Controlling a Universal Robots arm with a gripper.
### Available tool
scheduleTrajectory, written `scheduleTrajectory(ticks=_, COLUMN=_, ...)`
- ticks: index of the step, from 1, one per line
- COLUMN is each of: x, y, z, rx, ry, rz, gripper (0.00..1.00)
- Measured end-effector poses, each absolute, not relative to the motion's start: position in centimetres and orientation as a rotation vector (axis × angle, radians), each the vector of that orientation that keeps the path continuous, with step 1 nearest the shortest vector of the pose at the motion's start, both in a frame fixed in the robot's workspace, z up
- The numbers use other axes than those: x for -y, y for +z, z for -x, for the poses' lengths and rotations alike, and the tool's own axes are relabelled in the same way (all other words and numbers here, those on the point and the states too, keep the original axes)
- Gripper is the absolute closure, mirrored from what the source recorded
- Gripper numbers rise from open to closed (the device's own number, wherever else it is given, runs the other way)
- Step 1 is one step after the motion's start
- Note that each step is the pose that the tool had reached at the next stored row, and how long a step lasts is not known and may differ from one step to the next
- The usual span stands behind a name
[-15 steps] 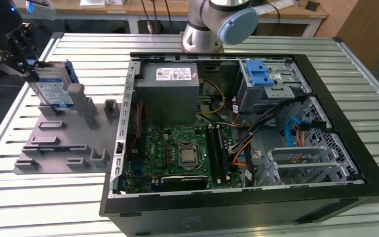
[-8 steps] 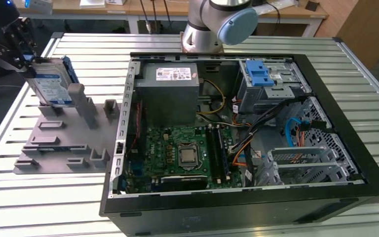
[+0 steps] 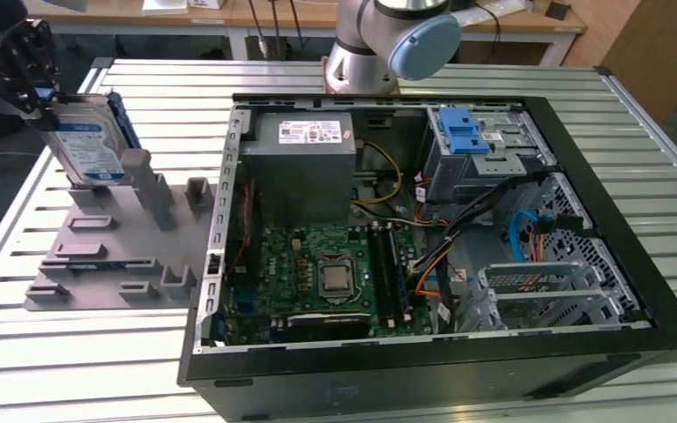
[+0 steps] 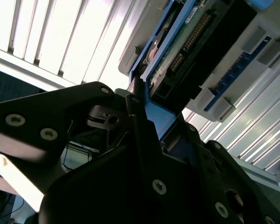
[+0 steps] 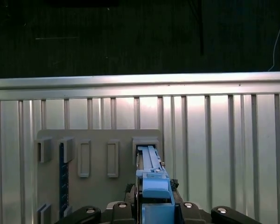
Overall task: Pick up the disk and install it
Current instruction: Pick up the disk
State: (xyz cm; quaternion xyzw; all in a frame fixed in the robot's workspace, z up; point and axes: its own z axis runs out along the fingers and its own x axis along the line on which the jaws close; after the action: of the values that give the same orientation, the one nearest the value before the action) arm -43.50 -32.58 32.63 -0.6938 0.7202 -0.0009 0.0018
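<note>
Gripper (image 3: 40,95) clamped shut on the disk (image 3: 85,141) at the grey rack (image 3: 103,256).
Upright at a rack slot; lift straight along the slot so the blue rails (image 5: 151,184) don't bind.

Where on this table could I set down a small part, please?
Free: the bare slats of the table on the camera's side of the grey fixture plate, and the strip at the exterior view's right beyond the computer case. Crowded: inside the case, and the fixture's far end, where the tool grips the disk.

Bright even light; glare on table slats (image 4: 46,32)
</note>
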Motion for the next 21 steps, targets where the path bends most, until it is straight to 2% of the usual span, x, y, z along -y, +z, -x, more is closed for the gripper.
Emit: scheduleTrajectory(ticks=21, x=32.6, y=35.4, z=43.5, rx=-2.26, ry=-0.003, rz=2.177, gripper=0.64)
